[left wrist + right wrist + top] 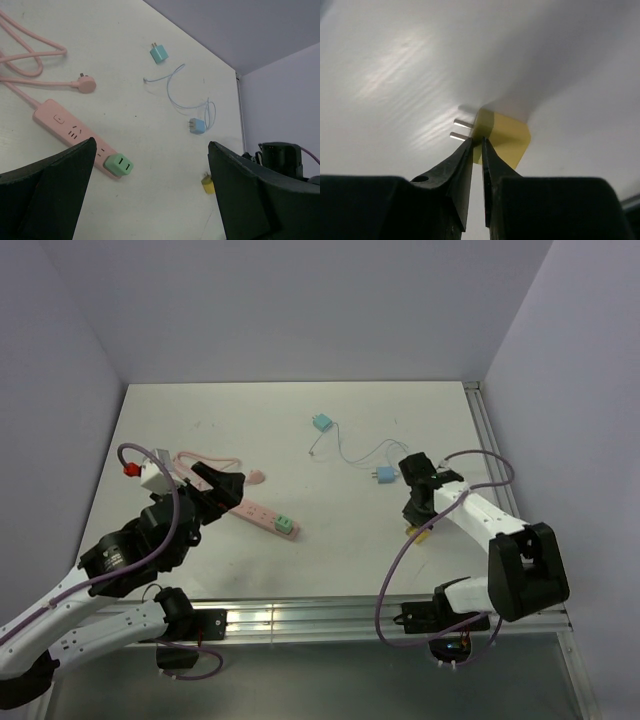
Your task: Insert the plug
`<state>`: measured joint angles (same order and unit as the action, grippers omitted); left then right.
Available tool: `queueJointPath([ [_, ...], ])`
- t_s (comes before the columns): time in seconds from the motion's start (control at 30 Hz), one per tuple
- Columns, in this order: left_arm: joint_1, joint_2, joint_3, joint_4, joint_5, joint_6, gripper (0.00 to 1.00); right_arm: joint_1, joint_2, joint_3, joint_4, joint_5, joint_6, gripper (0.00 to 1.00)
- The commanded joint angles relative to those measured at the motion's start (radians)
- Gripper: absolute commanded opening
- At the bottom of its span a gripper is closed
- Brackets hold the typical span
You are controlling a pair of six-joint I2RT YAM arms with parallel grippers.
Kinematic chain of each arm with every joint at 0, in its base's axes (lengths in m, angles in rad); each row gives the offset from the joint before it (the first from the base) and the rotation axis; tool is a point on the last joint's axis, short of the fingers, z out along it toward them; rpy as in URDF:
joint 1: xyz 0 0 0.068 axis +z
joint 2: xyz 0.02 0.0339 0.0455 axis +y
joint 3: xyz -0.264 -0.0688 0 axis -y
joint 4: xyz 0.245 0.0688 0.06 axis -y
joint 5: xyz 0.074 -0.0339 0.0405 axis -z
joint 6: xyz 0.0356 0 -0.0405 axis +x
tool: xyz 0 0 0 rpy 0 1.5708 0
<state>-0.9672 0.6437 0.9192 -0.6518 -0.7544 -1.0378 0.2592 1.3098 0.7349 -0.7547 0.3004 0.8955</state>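
A small yellow plug (507, 137) lies on the white table, its two metal prongs pointing left. My right gripper (476, 141) is shut just above its near edge, the jaws almost touching. From above, the plug (418, 531) peeks out under the right gripper (413, 520). A pink power strip (255, 512) lies left of centre, with a green adapter (285, 527) in its near end. My left gripper (222, 492) hovers over the strip, wide open and holding nothing. In the left wrist view, the strip (60, 122) and adapter (119, 165) show between its fingers.
A teal charger (321, 422) and a blue plug (384, 475), with a thin looped cable between them, lie at the back centre. The strip's pink cord and its own plug (256, 477) curl behind it. The table's metal rail (300, 620) runs along the near edge.
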Motion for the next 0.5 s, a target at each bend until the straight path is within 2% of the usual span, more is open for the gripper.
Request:
queueJointPath([
  [0.0,0.004,0.011,-0.003,0.041,0.03,0.016,0.99,0.09,0.077,0.085,0.135,-0.06,-0.036,0.2],
  [0.1,0.004,0.01,-0.003,0.038,0.035,0.012,0.99,0.176,0.143,0.159,0.163,-0.078,-0.064,0.21],
  [0.2,0.004,-0.002,-0.006,0.035,0.04,0.004,0.99,0.235,0.189,0.228,0.161,-0.052,-0.101,0.29],
  [0.33,0.004,-0.015,-0.014,0.034,0.047,0.004,0.99,0.287,0.149,0.262,0.13,0.029,-0.147,0.55],
  [0.47,0.004,-0.022,-0.023,0.052,0.055,0.012,0.99,0.285,0.059,0.229,0.092,0.037,-0.068,0.7],
])
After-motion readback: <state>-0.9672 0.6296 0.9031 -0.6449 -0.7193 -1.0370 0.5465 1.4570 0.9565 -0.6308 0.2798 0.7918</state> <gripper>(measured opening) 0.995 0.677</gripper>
